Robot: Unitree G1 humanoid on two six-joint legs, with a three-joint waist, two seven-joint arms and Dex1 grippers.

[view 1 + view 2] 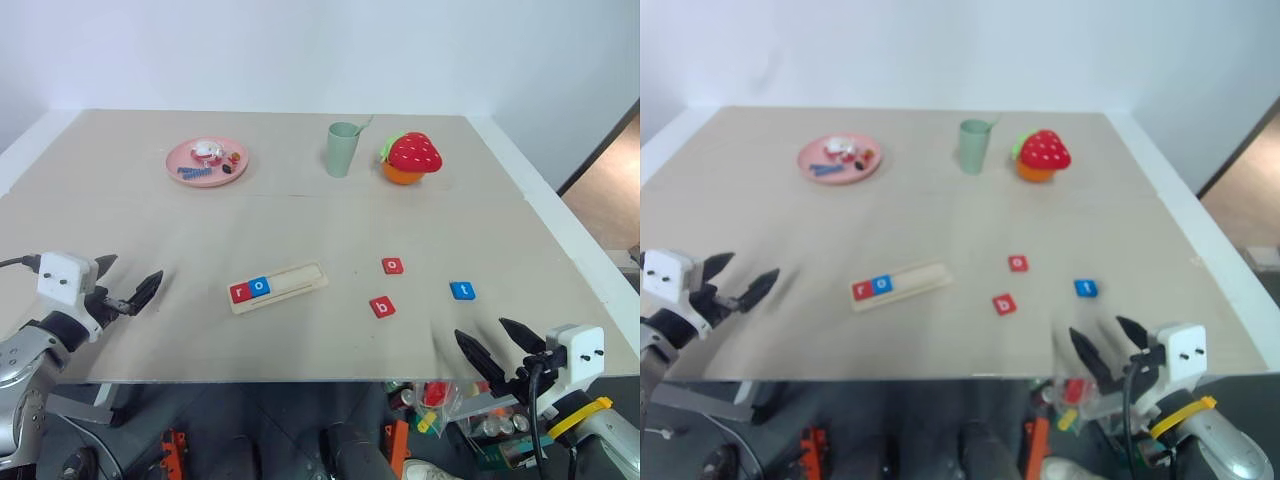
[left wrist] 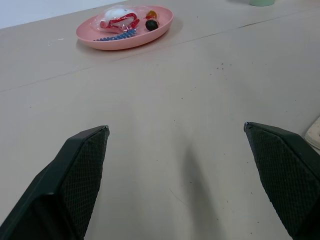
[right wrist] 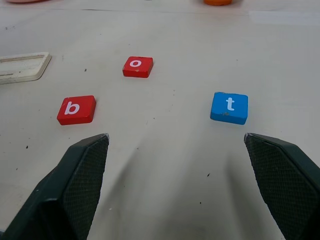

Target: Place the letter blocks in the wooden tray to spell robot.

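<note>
The wooden tray (image 1: 279,287) lies near the table's front, left of centre, with a red r block (image 1: 240,292) and a blue o block (image 1: 260,286) at its left end. To its right lie loose tiles: a red o block (image 1: 392,265), a red b block (image 1: 382,307) and a blue t block (image 1: 462,291). The right wrist view shows the b block (image 3: 76,109), the o block (image 3: 138,66) and the t block (image 3: 229,107) ahead of the open fingers. My left gripper (image 1: 125,285) stands open at the front left. Open and empty, my right gripper (image 1: 497,345) hovers at the front right edge.
A pink plate (image 1: 207,161) with small items sits at the back left. A green cup (image 1: 342,148) and a strawberry toy (image 1: 411,157) stand at the back centre. The table's front edge (image 1: 300,378) runs behind the fingertips of both grippers.
</note>
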